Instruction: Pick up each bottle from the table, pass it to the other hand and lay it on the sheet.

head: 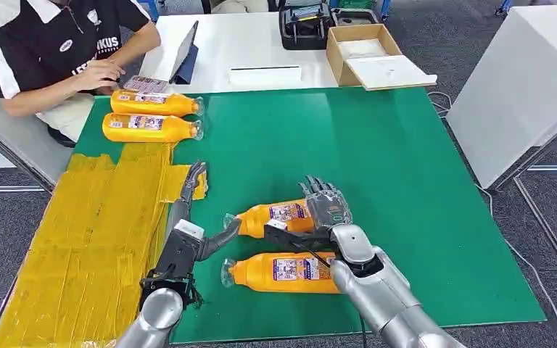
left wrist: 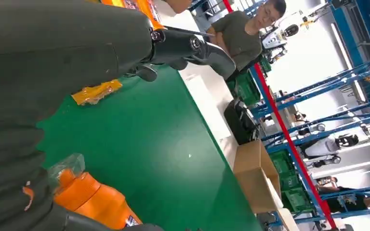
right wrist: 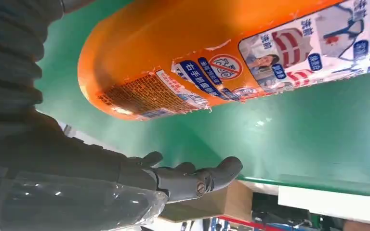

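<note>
Green surface: four orange bottles, all lying flat.
Two bottles at far left, side by side, just past yellow sheet, near seated person.
Two bottles near robot: farther bottle, nearer bottle, caps toward sheet.
Right hand: over base end of farther bottle, fingers spread, nothing gripped.
Left hand: at sheet edge, fingers extended, empty.
Cardboard box on white table beyond.
</note>
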`<act>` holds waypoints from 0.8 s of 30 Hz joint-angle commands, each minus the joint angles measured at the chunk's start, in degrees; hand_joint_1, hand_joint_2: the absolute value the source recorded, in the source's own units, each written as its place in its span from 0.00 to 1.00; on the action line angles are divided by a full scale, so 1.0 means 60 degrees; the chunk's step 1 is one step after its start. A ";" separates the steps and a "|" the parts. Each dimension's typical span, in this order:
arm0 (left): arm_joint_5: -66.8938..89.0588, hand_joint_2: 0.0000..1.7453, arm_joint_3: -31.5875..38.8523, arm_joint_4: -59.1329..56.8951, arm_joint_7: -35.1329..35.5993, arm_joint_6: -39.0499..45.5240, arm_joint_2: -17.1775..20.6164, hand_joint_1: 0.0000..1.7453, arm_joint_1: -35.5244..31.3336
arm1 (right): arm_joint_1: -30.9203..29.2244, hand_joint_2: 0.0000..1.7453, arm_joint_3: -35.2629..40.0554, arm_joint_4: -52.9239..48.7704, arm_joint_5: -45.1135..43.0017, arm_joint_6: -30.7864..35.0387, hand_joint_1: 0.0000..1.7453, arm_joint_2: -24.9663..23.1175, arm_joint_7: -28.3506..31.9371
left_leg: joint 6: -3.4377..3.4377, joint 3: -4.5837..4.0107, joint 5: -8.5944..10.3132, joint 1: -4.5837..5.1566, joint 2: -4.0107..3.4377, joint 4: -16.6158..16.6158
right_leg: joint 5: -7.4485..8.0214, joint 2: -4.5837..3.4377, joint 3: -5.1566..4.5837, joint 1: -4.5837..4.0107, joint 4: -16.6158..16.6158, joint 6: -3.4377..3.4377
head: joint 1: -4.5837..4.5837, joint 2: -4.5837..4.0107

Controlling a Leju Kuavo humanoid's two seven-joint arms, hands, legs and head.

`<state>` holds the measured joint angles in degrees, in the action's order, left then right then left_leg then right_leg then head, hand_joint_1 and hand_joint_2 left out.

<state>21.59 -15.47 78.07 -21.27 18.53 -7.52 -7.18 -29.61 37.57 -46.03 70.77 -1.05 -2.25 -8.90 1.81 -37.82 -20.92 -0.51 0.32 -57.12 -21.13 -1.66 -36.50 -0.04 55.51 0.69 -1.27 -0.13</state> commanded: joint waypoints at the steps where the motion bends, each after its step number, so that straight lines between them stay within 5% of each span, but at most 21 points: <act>1: -0.0008 1.00 0.0189 -0.0356 0.0185 -0.0105 0.0000 0.00 -0.0344 | -0.0955 1.00 -0.0639 0.1667 -0.0478 -0.0713 0.00 -0.0417 -0.0298 | -0.0019 0.0044 -0.0030 0.0016 -0.0009 -0.0015 | -0.0032 0.0021 0.0038 0.0013 0.0022 -0.0007 | -0.0004 0.0000; 9: -0.0202 1.00 0.0027 -0.0722 0.0271 -0.0091 -0.0034 0.00 -0.0743 | -0.1890 1.00 -0.1657 0.3701 -0.1172 -0.1710 0.00 -0.0423 -0.0353 | -0.0015 0.0036 -0.0007 0.0016 0.0013 -0.0009 | -0.0022 0.0041 0.0035 0.0013 0.0015 -0.0009 | -0.0004 0.0000; 21: -0.0341 1.00 -0.0041 -0.0800 0.0197 -0.0010 -0.0121 0.00 -0.0832 | -0.2012 1.00 -0.1800 0.3911 -0.1035 -0.2048 0.00 -0.0295 -0.0444 | -0.0018 0.0052 -0.0010 0.0017 0.0021 -0.0011 | -0.0029 0.0054 0.0051 0.0014 0.0013 -0.0009 | -0.0007 0.0000; 22: -0.0345 1.00 -0.0036 -0.0796 0.0196 -0.0012 -0.0122 0.00 -0.0840 | -0.2018 1.00 -0.1810 0.3904 -0.1031 -0.2027 0.15 -0.0287 -0.0425 | -0.0013 0.0035 0.0001 0.0010 0.0024 -0.0006 | -0.0016 0.0047 0.0035 0.0008 0.0005 -0.0006 | 0.0000 0.0000; 24: -0.0364 1.00 -0.0003 -0.0848 0.0194 -0.0017 -0.0144 0.00 -0.0879 | -0.2031 1.00 -0.1784 0.3902 -0.0928 -0.1883 0.00 -0.0287 -0.0478 | -0.0011 0.0029 0.0005 0.0007 0.0018 -0.0005 | -0.0010 0.0038 0.0028 0.0005 0.0001 -0.0005 | 0.0000 0.0000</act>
<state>19.85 -15.54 76.91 -20.09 18.56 -8.07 -10.27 -39.93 28.13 -27.56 64.39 -13.20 -4.17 -11.41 1.81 -37.78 -20.85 -0.50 0.31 -57.15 -21.10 -1.66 -36.49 -0.03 55.50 0.69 -1.27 -0.13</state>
